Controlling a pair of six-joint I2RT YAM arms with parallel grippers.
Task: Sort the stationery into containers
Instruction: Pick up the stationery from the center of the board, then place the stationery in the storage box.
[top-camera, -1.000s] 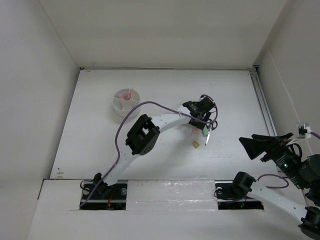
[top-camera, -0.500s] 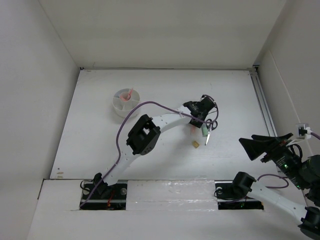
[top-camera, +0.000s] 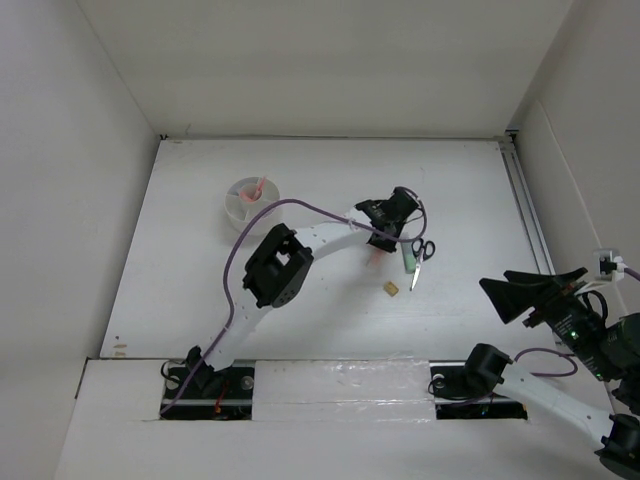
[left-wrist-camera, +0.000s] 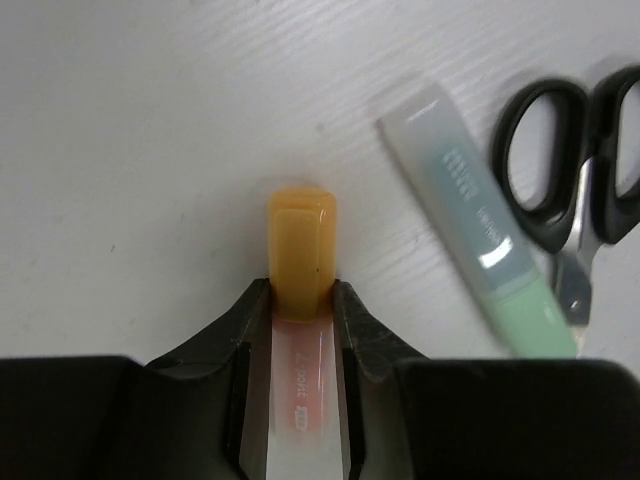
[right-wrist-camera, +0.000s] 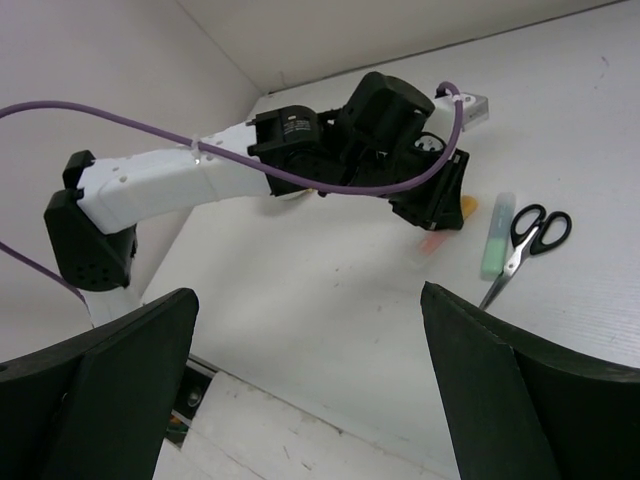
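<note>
Left gripper (left-wrist-camera: 300, 300) clamps the orange highlighter (left-wrist-camera: 300, 235) beside the green highlighter (left-wrist-camera: 478, 235); right gripper (right-wrist-camera: 308, 292) gapes wide.

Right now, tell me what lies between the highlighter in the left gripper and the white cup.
The left arm itself. Its white link separates the orange highlighter, in the left gripper, from the white cup; green highlighter and scissors lie on the opposite side.

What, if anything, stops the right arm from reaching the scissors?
Probably nothing, likely yes: the scissors lie uncovered, the right gripper is open and empty, and the left gripper grips the orange highlighter further left.
</note>
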